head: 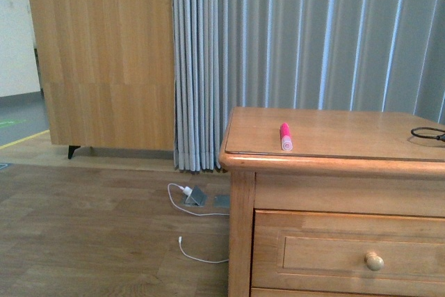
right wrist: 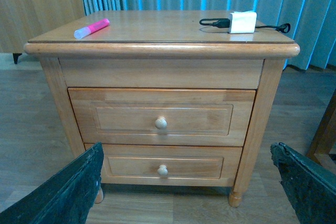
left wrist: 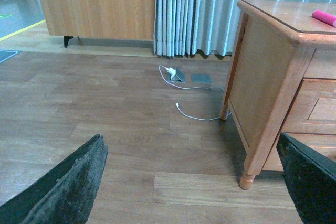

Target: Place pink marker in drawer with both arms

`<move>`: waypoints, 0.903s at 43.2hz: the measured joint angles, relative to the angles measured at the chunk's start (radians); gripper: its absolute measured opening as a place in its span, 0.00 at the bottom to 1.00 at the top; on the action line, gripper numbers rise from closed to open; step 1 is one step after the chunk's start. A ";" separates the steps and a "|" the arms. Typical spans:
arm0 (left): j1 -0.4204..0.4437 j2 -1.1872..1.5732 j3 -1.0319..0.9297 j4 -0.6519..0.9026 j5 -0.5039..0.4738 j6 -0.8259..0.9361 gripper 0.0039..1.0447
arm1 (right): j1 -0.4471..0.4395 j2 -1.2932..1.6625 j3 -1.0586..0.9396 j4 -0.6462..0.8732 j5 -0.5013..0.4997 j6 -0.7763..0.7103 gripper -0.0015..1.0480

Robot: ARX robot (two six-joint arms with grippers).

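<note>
The pink marker (head: 285,135) lies on top of the wooden nightstand (head: 334,165), near its front left corner, paler capped end toward the front. It also shows in the right wrist view as the pink marker (right wrist: 92,28) and at the edge of the left wrist view (left wrist: 324,17). The taller drawer (right wrist: 126,116) with its round knob (right wrist: 160,123) is closed. My right gripper (right wrist: 189,182) is open, low in front of the nightstand, holding nothing. My left gripper (left wrist: 191,182) is open over the floor to the left of the nightstand. Neither arm shows in the front view.
A shallower drawer (right wrist: 126,167) sits under the taller one. A white charger (right wrist: 242,22) with a black cable lies on the nightstand's top at the back right. A white cable (head: 198,255) and a floor socket (head: 196,196) lie by the grey curtain (head: 306,39). A wooden cabinet (head: 104,67) stands at the back left.
</note>
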 joint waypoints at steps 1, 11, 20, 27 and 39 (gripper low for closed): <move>0.000 0.000 0.000 0.000 0.000 0.000 0.94 | 0.000 0.000 0.000 0.000 0.000 0.000 0.92; 0.000 0.000 0.000 0.000 0.000 0.000 0.94 | -0.008 0.007 0.005 -0.021 -0.037 0.012 0.92; 0.000 0.000 0.000 0.000 0.000 0.000 0.94 | -0.030 0.127 0.029 -0.110 -0.138 0.102 0.92; 0.000 0.000 0.000 0.000 0.000 0.000 0.94 | 0.024 0.266 0.057 -0.051 -0.107 0.108 0.92; 0.000 0.000 0.000 0.000 0.000 0.000 0.94 | 0.140 0.779 0.161 0.358 -0.022 0.108 0.92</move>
